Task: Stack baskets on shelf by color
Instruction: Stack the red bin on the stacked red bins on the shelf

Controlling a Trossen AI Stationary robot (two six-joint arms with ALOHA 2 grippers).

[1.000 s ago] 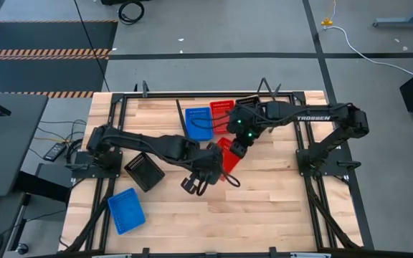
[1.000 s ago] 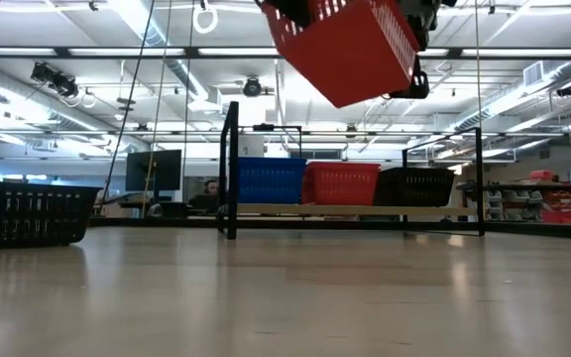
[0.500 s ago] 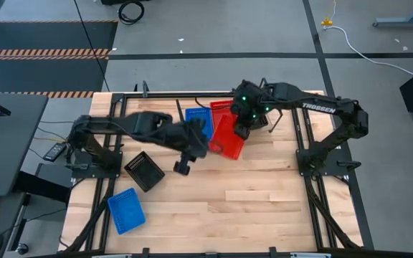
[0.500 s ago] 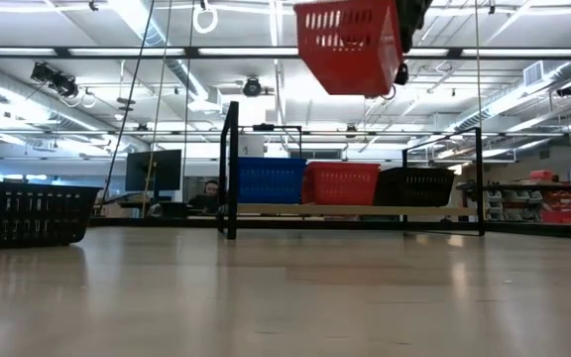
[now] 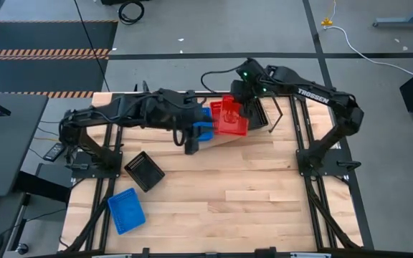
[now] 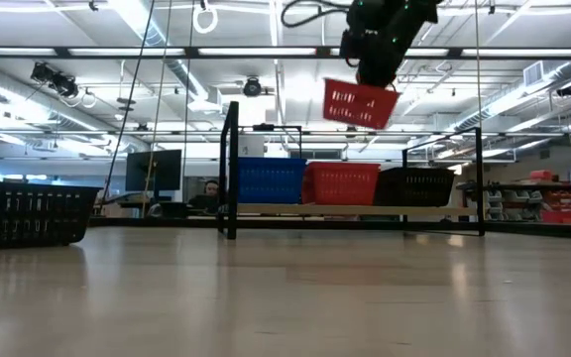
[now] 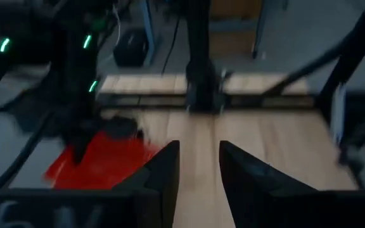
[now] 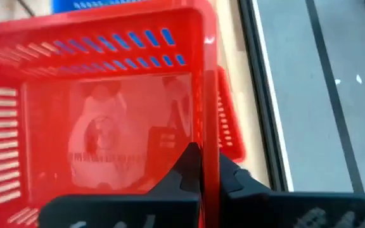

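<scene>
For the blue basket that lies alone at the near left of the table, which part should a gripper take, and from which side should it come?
The blue basket sits upright with its open side up and at an angle to the table edge. The best hold is probably the thin rim of one long wall, taken from straight above with one finger inside and one outside. The left gripper is nearer and appears empty.

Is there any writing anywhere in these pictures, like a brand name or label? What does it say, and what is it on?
"TROSSEN": white letters on the dark right arm, seen from above.
A round emblem moulded into the floor of the red plastic mesh basket held in the right gripper: its print is too blurred to read.
Nothing else readable; the left gripper carries no visible lettering.
</scene>
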